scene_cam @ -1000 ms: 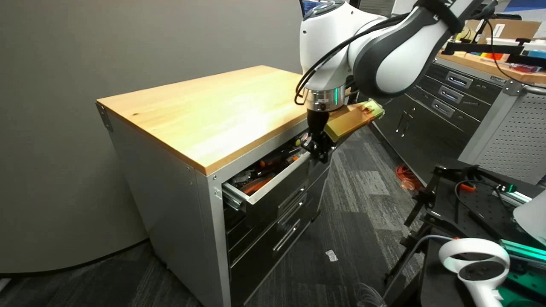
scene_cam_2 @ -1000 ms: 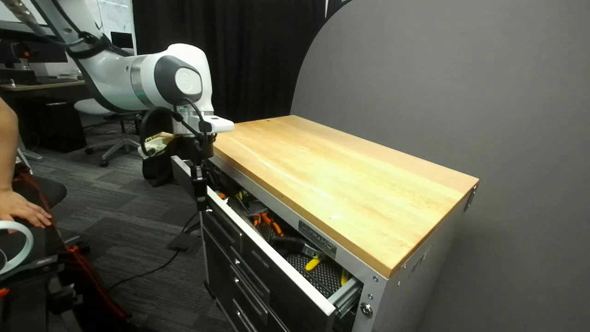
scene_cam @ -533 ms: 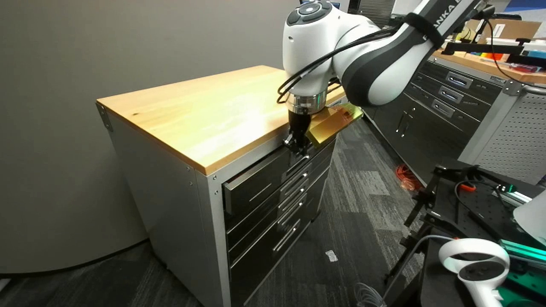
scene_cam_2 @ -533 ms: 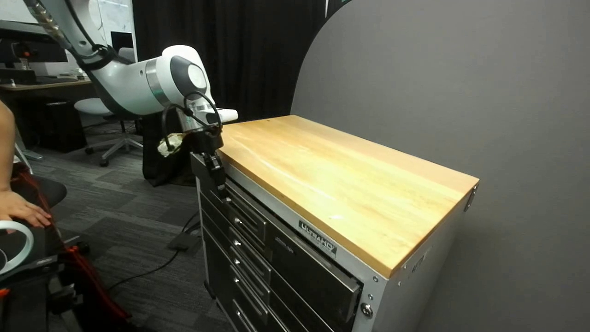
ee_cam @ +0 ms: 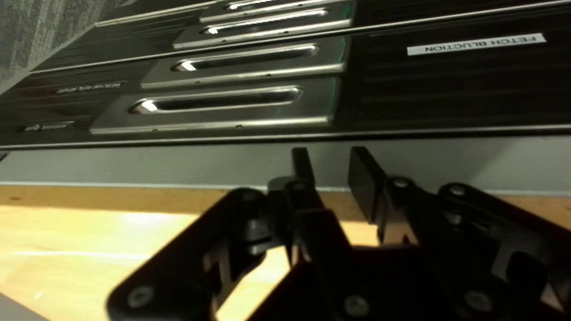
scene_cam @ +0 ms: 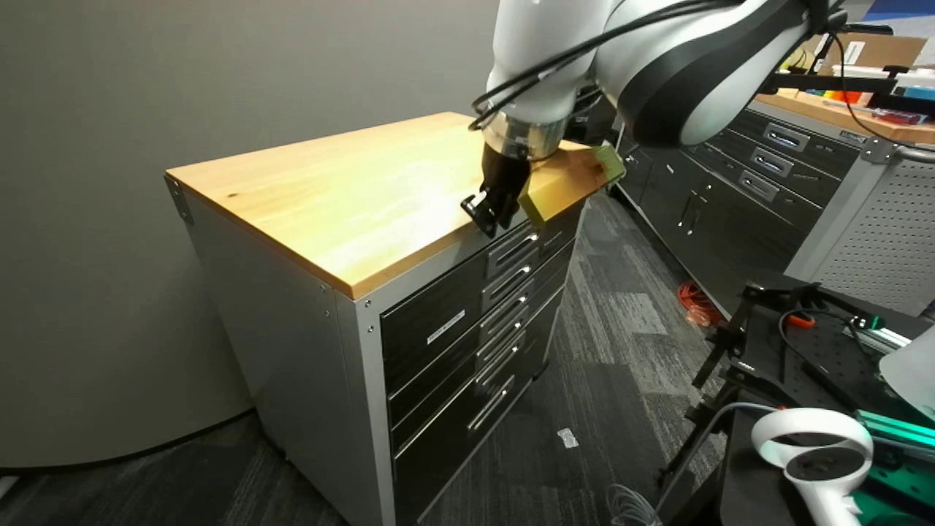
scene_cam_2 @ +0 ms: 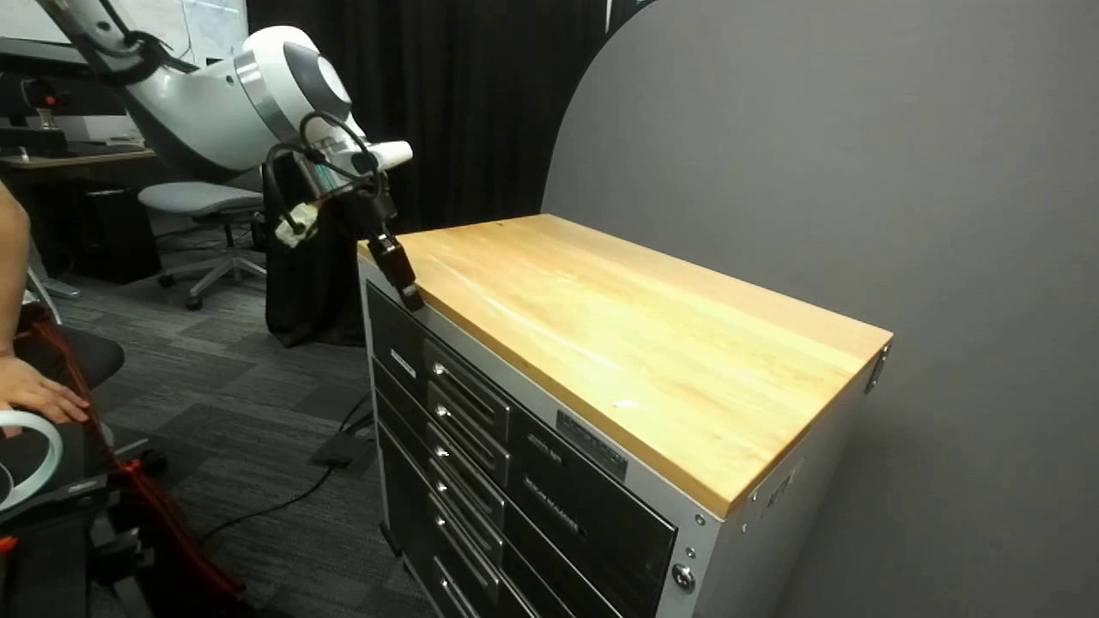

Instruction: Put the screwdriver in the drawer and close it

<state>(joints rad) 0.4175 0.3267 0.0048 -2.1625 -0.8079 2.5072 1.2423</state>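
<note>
In an exterior view, top drawer (scene_cam: 453,292) is fully in, flush, below the front edge of the surface (scene_cam: 350,190), end effector (scene_cam: 485,219) tilted by that edge. In an exterior view, its fingertips (scene_cam_2: 413,298) hang beside the front edge, nearer the far corner. Wrist view: fingertips spread partway, gap between, in front of the grey rail (ee_cam: 134,165) below the edge, contact unclear; can't tell where the screwdriver is.

In both exterior views a broad, pale glare lies on the wooden top (scene_cam: 365,197), while the carpet (scene_cam: 613,424) sits dim below. The wrist view is soft: the gripper (ee_cam: 329,156) is dark and out of focus, small white glints sit on the drawer handles (ee_cam: 245,99), and the wooden top is nearly blown out.
</note>
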